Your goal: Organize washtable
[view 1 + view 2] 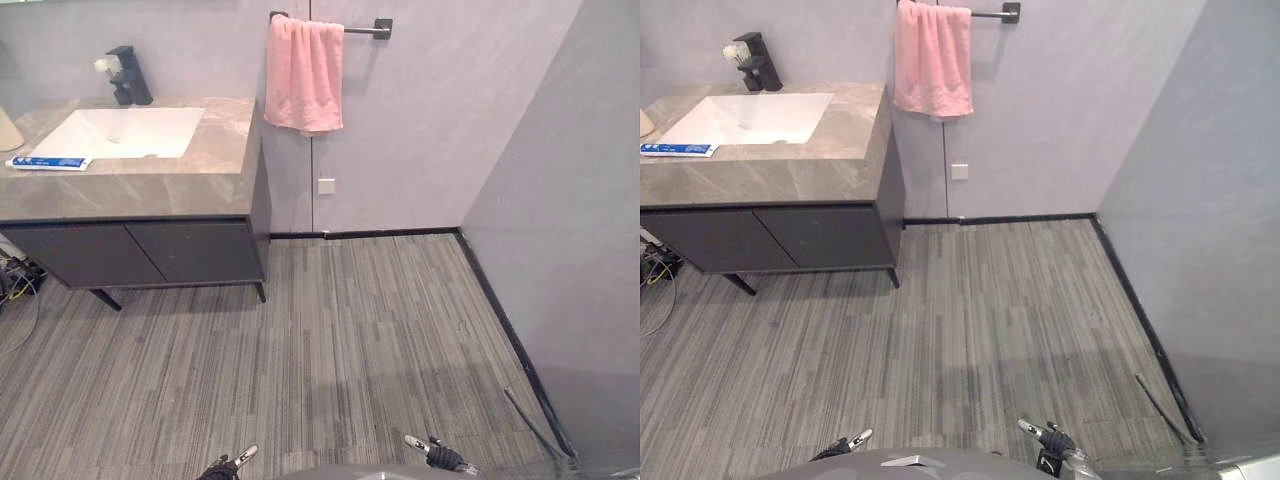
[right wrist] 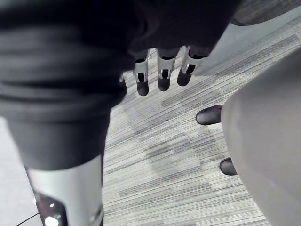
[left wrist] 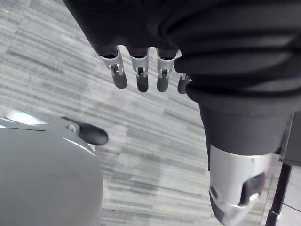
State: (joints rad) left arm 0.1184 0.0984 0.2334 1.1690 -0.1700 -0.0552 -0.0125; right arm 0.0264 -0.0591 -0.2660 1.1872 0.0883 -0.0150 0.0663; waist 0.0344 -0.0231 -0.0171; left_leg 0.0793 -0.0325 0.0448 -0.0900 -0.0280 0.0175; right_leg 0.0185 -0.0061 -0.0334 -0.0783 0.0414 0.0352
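Observation:
The washtable (image 1: 200,175) is a grey stone counter at the upper left, some way ahead of me. It has a white basin (image 1: 125,132) and a black tap (image 1: 127,76). A blue and white toothpaste tube (image 1: 48,163) lies flat on the counter in front of the basin's left end. A pink towel (image 1: 305,72) hangs on a wall bar to the right of the counter. My left hand (image 3: 141,75) and right hand (image 2: 162,75) hang low over the floor, far from the counter. Both have relaxed fingers that hold nothing. In the eye views the left hand (image 1: 232,462) and right hand (image 1: 440,455) sit at the bottom edge.
Dark cabinet doors (image 1: 150,252) close the space under the counter. Loose cables (image 1: 15,278) lie on the floor at its left foot. A beige object (image 1: 8,130) stands at the counter's far left. A grey wall (image 1: 570,230) runs along the right, with a thin dark rod (image 1: 535,420) at its base.

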